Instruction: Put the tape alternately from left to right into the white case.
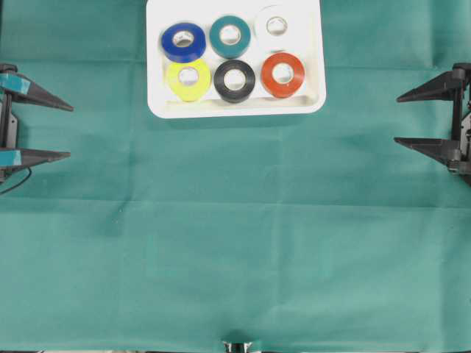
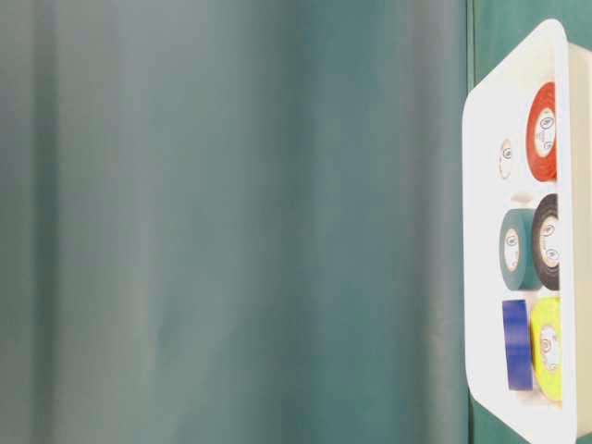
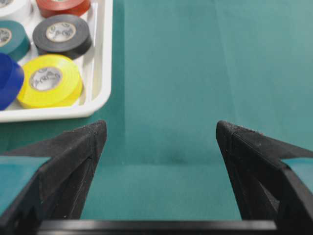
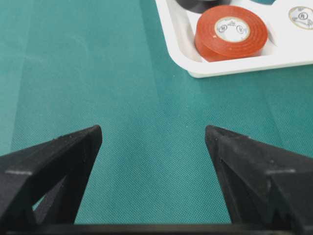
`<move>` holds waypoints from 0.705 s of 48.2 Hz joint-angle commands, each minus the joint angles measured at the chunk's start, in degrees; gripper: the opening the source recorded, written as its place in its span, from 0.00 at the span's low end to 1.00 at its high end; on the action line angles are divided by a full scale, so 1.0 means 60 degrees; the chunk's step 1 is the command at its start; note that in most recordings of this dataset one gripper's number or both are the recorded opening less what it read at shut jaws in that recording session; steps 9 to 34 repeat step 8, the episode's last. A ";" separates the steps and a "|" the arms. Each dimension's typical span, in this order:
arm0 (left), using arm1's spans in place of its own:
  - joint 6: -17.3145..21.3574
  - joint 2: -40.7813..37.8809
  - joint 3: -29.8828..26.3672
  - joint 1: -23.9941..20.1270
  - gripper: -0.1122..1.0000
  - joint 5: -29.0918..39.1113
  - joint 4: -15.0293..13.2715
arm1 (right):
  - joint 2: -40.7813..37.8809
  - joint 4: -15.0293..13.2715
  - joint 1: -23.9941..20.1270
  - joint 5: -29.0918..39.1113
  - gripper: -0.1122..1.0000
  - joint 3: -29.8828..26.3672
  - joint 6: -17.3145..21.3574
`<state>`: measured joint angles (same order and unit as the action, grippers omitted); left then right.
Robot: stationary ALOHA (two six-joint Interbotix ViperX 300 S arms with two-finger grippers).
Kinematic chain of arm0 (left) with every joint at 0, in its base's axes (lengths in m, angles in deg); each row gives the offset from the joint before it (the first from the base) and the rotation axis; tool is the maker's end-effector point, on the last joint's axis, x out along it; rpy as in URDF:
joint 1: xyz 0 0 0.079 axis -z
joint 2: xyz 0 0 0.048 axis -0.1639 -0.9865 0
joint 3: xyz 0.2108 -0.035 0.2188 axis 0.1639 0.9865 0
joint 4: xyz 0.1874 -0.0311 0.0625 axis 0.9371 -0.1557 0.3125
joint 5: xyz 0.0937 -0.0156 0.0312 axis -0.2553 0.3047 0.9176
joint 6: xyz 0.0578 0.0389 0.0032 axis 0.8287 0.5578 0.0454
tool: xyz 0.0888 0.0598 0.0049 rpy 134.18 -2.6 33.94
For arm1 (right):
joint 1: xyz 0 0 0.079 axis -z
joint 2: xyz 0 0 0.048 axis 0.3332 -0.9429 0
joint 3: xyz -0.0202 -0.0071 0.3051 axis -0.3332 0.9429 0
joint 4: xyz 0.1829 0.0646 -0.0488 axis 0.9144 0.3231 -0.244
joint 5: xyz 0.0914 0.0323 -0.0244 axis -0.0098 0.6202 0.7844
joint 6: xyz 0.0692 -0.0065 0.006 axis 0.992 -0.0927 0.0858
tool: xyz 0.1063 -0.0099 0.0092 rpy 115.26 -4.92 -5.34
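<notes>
The white case (image 1: pixel 157 88) lies at the far middle of the green cloth (image 1: pixel 235 243), its long axis running left to right in the overhead view. All six rolls lie flat inside, holes up: blue (image 1: pixel 184 42), teal (image 1: pixel 229 36) and white (image 1: pixel 276 27) in the far row (the blue one tilted slightly), yellow (image 1: pixel 188 79), black (image 1: pixel 235 79) and orange-red (image 1: pixel 282 74) in the near row. The left gripper (image 1: pixel 68 131) and right gripper (image 1: pixel 399 118) sit at the cloth's side edges, well apart from the case, jaws spread wide and empty.
</notes>
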<state>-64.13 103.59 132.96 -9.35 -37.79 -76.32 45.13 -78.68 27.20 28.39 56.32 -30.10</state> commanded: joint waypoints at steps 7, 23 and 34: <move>0.0000 -0.0059 -0.0029 -0.0015 0.96 -0.0161 0.0029 | 0.0220 -0.0088 0.0000 -0.0029 0.83 0.0073 -0.0015; 0.0000 -0.0059 0.0000 0.0000 0.96 -0.0190 0.0029 | 0.0234 -0.0088 0.0000 -0.0015 0.83 0.0088 -0.0015; 0.0000 -0.0059 0.0000 0.0000 0.96 -0.0190 0.0029 | 0.0234 -0.0088 0.0000 -0.0015 0.83 0.0088 -0.0015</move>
